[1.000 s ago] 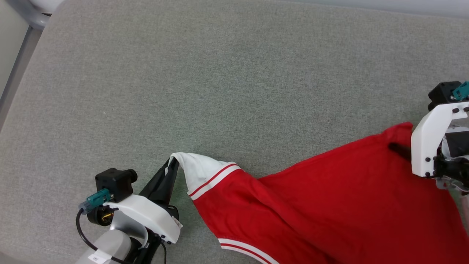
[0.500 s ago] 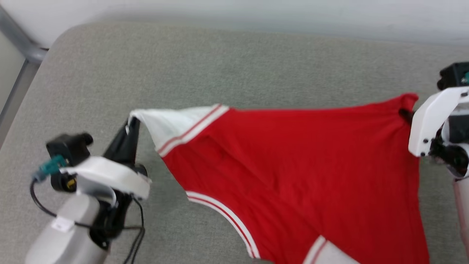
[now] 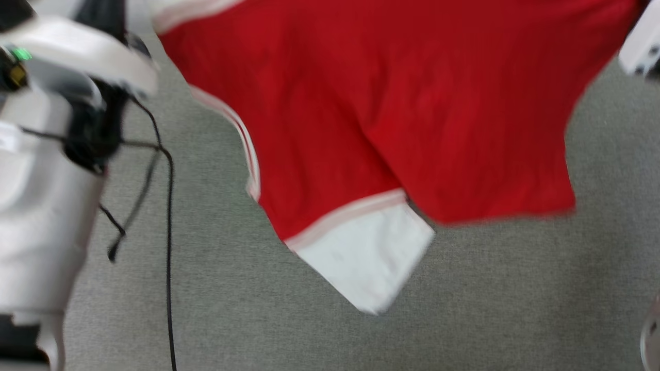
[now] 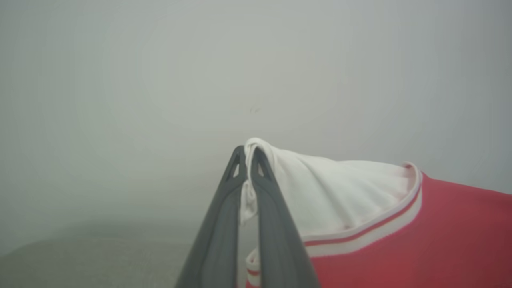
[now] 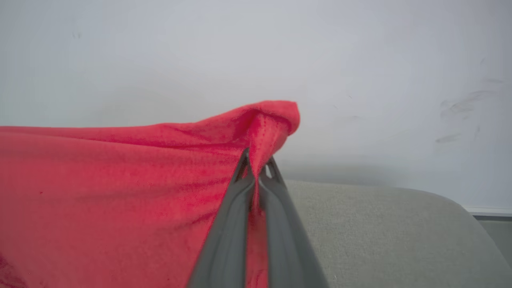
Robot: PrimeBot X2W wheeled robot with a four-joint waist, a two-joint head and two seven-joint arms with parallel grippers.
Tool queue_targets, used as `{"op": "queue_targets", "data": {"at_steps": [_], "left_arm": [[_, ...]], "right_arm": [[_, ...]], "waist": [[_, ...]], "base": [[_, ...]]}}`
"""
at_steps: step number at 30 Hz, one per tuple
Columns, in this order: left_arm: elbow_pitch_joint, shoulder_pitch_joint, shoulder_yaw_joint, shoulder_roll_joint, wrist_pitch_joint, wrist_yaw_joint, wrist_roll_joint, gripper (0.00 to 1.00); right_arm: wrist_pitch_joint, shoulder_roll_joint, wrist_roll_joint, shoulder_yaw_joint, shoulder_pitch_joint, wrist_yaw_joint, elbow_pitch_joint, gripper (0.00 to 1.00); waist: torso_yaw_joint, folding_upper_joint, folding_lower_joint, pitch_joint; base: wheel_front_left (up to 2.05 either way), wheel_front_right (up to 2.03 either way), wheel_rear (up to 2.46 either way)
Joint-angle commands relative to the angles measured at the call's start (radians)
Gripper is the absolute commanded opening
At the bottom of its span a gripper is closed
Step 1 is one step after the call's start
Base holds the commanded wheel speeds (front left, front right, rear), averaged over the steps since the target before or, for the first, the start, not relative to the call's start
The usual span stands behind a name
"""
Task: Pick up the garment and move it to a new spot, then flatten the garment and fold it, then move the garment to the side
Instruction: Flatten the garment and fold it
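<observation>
The garment (image 3: 392, 103), a red jersey with white sleeves and striped trim, hangs stretched between my two arms above the grey cushion, one white sleeve (image 3: 366, 257) dangling lowest. In the left wrist view my left gripper (image 4: 247, 154) is shut on the tip of the other white sleeve (image 4: 328, 188). In the right wrist view my right gripper (image 5: 258, 160) is shut on a red corner of the garment (image 5: 276, 120). In the head view the left arm's white housing (image 3: 77, 51) sits at the upper left and a part of the right one (image 3: 642, 46) at the upper right; both sets of fingertips are cut off there.
A grey fabric cushion (image 3: 464, 299) lies under the hanging cloth. A pale wall (image 5: 160, 60) rises behind the cushion's rounded back edge (image 5: 400, 208). Black cables (image 3: 167, 216) hang from the left forearm (image 3: 36, 221).
The right gripper closed on the red corner. Both arms lifted the garment off the cushion and stretched it between them. The head view tilted, so the whole picture shifted.
</observation>
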Motion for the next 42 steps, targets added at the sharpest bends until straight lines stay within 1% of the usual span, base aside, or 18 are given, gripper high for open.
{"op": "queue_targets", "data": {"at_steps": [1,5,10,11,17,22,25,27,28,29,33,37,42], "left_arm": [[0.051,-0.095,0.026,0.016,-0.012,-0.003,0.009,0.0],[0.142,-0.238,0.064,0.029,-0.026,-0.019,-0.001,0.0],[0.246,-0.406,0.076,0.047,-0.034,-0.048,0.01,0.0],[0.246,-0.406,0.076,0.047,-0.034,-0.048,0.01,0.0],[0.336,-0.531,0.074,0.062,-0.032,-0.088,0.021,0.0],[0.392,-0.555,0.067,0.051,-0.022,-0.124,0.002,0.0],[0.419,-0.537,0.057,0.036,-0.003,-0.146,-0.017,0.0],[0.441,-0.506,0.05,0.03,-0.005,-0.154,-0.027,0.0],[0.464,-0.464,0.036,0.022,0.003,-0.166,-0.043,0.0],[0.477,-0.378,0.015,0.013,0.01,-0.169,-0.057,0.0],[0.457,-0.241,-0.016,0.004,-0.003,-0.172,-0.087,0.0],[0.403,-0.077,-0.046,0.029,-0.012,-0.172,-0.119,0.0],[0.34,0.141,-0.065,0.055,-0.026,-0.172,-0.158,0.0]], "right_arm": [[-0.026,0.015,-0.02,-0.035,-0.082,-0.002,0.027,0.0],[-0.081,0.051,-0.051,-0.088,-0.225,-0.002,0.097,0.0],[-0.146,0.081,-0.093,-0.126,-0.381,-0.003,0.166,0.0],[-0.146,0.081,-0.093,-0.126,-0.381,-0.003,0.166,0.0],[-0.192,0.109,-0.13,-0.138,-0.493,-0.003,0.219,0.0],[-0.213,0.126,-0.138,-0.128,-0.516,-0.002,0.258,0.0],[-0.226,0.124,-0.137,-0.12,-0.499,-0.002,0.277,0.0],[-0.24,0.121,-0.128,-0.105,-0.469,-0.002,0.3,0.0],[-0.261,0.105,-0.111,-0.074,-0.434,-0.002,0.328,0.0],[-0.275,0.087,-0.08,-0.031,-0.358,-0.002,0.367,0.0],[-0.273,0.055,-0.009,0.026,-0.232,-0.002,0.392,0.0],[-0.263,0.035,0.078,0.071,-0.067,-0.002,0.373,0.0],[-0.258,-0.013,0.166,0.117,0.159,-0.003,0.3,0.0]], "waist": [[-0.025,0.0,-0.0001,0.036],[-0.055,0.0,-0.0001,0.083],[-0.076,0.0,-0.0001,0.141],[-0.076,0.0,-0.0001,0.141],[-0.089,0.0,-0.0001,0.224],[-0.084,0.0,-0.0001,0.288],[-0.07,0.0,-0.0001,0.32],[-0.066,0.0,-0.0001,0.321],[-0.06,0.0,-0.0001,0.305],[-0.052,0.0,-0.0001,0.272],[-0.039,0.0,-0.0001,0.204],[-0.035,0.0,-0.0001,0.129],[-0.031,0.0,-0.0001,0.02]], "base": [[0.0,0.0,0.0],[0.0,0.0,0.0],[0.0,0.0,0.0],[0.0,0.0,0.0],[0.0,0.0,0.0],[0.0,0.0,0.0],[0.0,0.0,0.0],[0.0,0.0,0.0],[0.0,0.0,0.0],[0.0,0.0,0.0],[0.0,0.0,0.0],[0.0,0.0,0.0],[0.0,0.0,0.0]]}}
